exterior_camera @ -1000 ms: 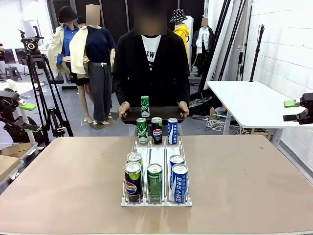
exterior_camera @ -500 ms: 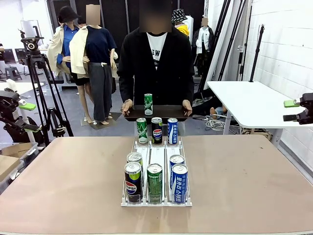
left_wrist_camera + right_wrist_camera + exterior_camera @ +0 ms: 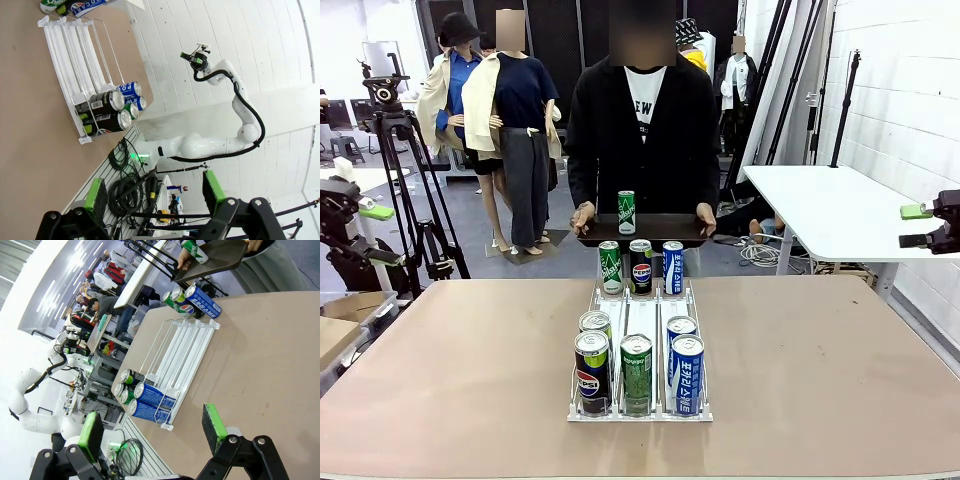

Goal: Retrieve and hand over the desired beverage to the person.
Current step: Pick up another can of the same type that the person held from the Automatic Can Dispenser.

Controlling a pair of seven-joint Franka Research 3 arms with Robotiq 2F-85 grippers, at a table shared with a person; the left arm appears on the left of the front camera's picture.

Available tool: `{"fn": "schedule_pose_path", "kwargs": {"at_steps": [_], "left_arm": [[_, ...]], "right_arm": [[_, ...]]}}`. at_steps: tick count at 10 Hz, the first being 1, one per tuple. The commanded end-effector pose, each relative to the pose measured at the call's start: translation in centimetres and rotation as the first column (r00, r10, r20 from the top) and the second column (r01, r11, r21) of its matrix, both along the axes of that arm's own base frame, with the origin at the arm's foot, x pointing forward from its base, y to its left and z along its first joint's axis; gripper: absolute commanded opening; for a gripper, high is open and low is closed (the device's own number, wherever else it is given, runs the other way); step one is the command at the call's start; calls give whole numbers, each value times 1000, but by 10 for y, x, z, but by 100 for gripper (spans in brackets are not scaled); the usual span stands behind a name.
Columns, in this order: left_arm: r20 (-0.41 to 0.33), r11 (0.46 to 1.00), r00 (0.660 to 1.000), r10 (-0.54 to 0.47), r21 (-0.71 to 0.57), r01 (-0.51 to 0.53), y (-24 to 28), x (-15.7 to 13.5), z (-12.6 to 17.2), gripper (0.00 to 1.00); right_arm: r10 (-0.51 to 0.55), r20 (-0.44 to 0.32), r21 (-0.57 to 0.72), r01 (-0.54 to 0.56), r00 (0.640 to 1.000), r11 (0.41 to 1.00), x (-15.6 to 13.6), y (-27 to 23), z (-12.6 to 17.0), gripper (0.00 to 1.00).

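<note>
Now the person (image 3: 640, 140) at 12 o'clock stands straighter, the tray (image 3: 665, 232) with its green can (image 3: 626, 212) raised slightly; left gripper (image 3: 154, 189) and right gripper (image 3: 152, 426) stay spread, empty.

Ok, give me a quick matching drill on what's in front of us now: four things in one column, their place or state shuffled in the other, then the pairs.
Column one:
1. tray
2. lone green can
3. yellow-banded Pepsi can
4. left gripper

Column two:
A. upright on the tray
B. open, nothing between its fingers
C. left lane, near end of the rack
D. held up at the far side by the person, one of their hands at each end

Pairs: 1-D, 2-A, 3-C, 4-B.
</note>
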State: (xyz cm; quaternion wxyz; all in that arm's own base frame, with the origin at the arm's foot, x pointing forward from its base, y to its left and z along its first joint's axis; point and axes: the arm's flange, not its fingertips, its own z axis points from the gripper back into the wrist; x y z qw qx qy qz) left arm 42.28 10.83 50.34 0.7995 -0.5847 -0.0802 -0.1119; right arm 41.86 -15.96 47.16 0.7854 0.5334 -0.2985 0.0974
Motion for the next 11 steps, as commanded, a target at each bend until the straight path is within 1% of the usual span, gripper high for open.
{"fn": "schedule_pose_path", "kwargs": {"at_steps": [1, 4, 7, 11], "left_arm": [[-15, 999, 1000, 18, 27, -18, -18, -13, 27, 100], [-32, 985, 997, 77, 155, -71, -57, -31, 64, 100], [41, 965, 993, 107, 238, -113, -97, -51, 100, 100], [132, 933, 990, 57, 345, -100, -152, -79, 134, 100]], "right_arm": [[3, 6, 12, -3, 1000, 1000, 0, 1, 0, 100], [3, 6, 12, -3, 1000, 1000, 0, 1, 0, 100], [3, 6, 12, -3, 1000, 1000, 0, 1, 0, 100], [3, 6, 12, -3, 1000, 1000, 0, 1, 0, 100]]}}
